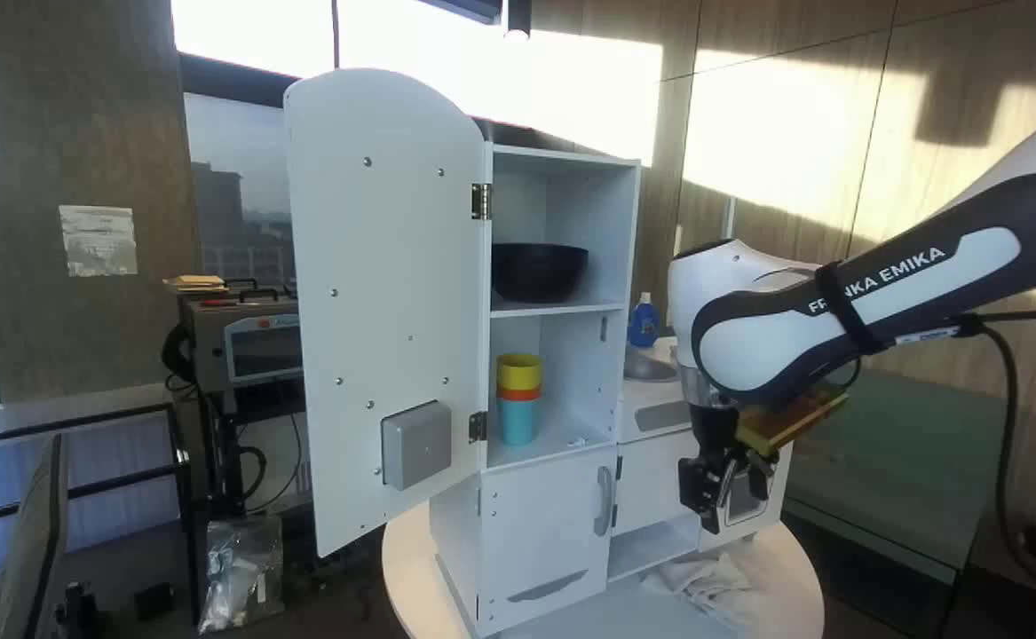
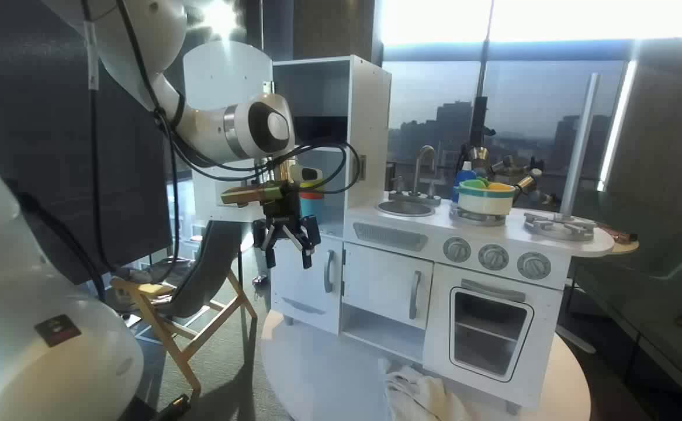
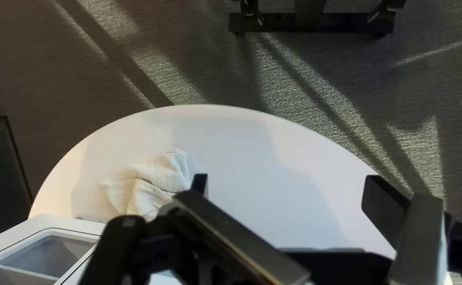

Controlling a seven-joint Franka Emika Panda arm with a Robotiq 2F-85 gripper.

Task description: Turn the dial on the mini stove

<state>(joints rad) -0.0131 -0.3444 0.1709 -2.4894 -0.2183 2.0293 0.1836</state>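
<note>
The mini stove (image 2: 441, 333) is the low white cooker section, with its oven door (image 2: 491, 333) facing front. Three grey dials, a left dial (image 2: 456, 249), a middle dial (image 2: 493, 257) and a right dial (image 2: 533, 266), sit on its front strip. In an exterior view the stove (image 1: 771, 506) is partly hidden behind my arm, and its dials do not show. My gripper (image 2: 288, 257) points down, left of the dials in that view and apart from the stove. In the wrist view my gripper (image 3: 288, 190) is open with nothing between its fingers; a stove corner (image 3: 37, 225) shows at lower left.
A tall white cupboard (image 1: 562, 524) with its arched door (image 1: 393, 293) swung open adjoins the stove. A white pot (image 2: 484, 203) stands on a burner beside the sink (image 2: 405, 208). A cloth (image 3: 155, 178) lies on the round white table (image 3: 254, 158).
</note>
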